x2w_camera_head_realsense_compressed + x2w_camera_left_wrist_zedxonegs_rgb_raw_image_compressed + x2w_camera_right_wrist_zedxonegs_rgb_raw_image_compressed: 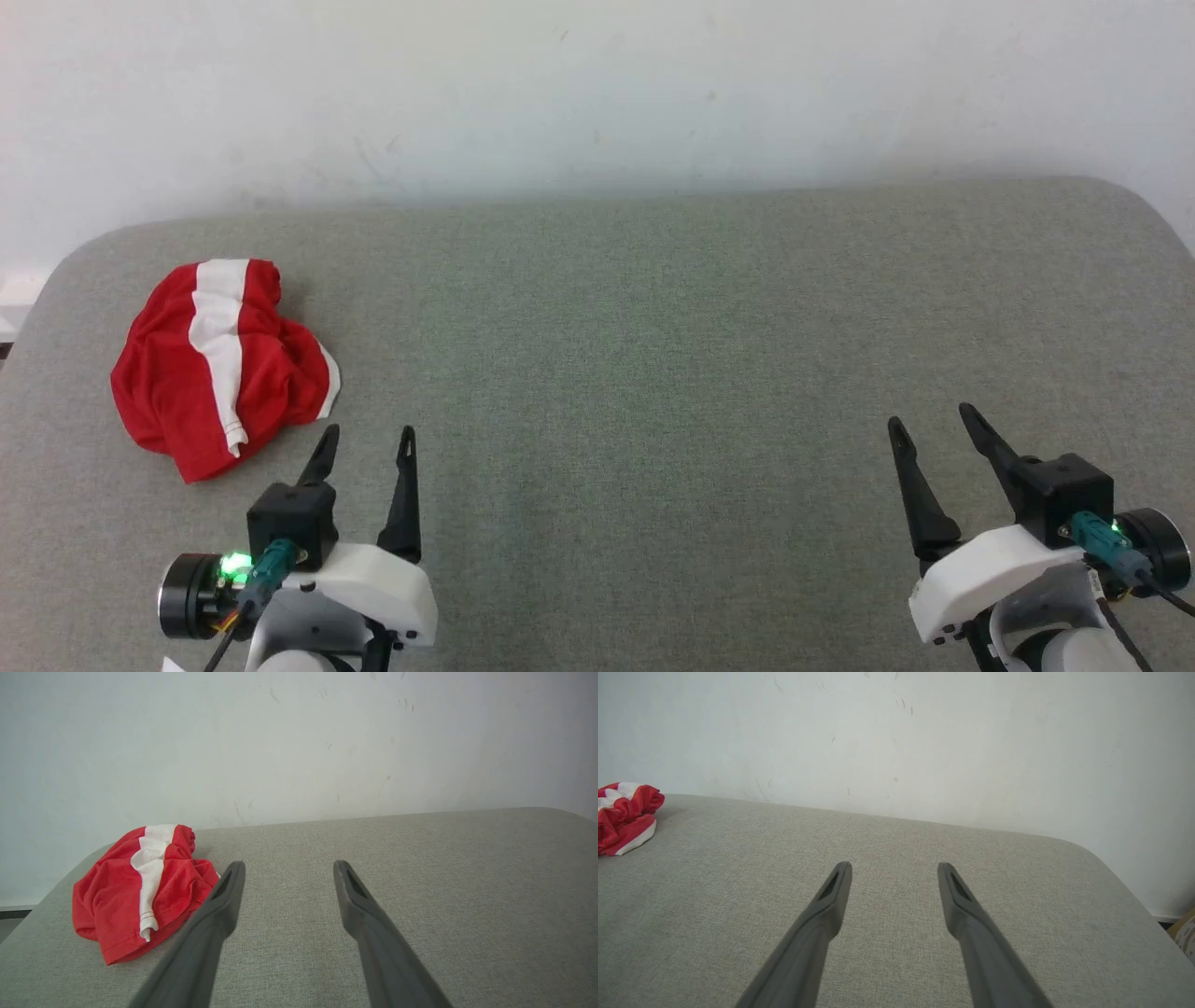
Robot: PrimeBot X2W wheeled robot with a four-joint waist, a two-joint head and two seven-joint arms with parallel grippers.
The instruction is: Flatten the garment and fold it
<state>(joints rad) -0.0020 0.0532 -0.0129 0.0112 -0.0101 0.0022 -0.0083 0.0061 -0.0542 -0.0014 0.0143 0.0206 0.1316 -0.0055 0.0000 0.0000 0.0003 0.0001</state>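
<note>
Red fabric: the garment (219, 369) lies crumpled in a loose heap, bright red, not spread flat and not folded.
Stripe: a broad white stripe (217, 322) runs from the far top of the heap down over its near side, bending with the creases.
Hem: in the left wrist view the near edge of the garment (135, 891) shows a stitched hem (122, 947), and two thin lines of stitching cross the lower end of the white band.
Garment place: on the far left part of the table (653, 327), close to its rounded far-left corner and well apart from the right side.
Left gripper (369, 431): low at the near left, its two dark fingers spread apart with nothing between them. The left fingertip sits just beside the near right edge of the garment. There seems to be a narrow gap, though it is hard to be sure at this angle.
Right gripper (932, 415): low at the near right, fingers likewise parted and empty, over bare table and well apart from the garment.
Table: padded, covered in grey-green woven cloth, with rounded corners.
Wall (597, 84): white, with small scuffs and marks, rising straight behind the table's far edge.
Green light (235, 563): it glows on the left wrist, beside the round black housing.
</note>
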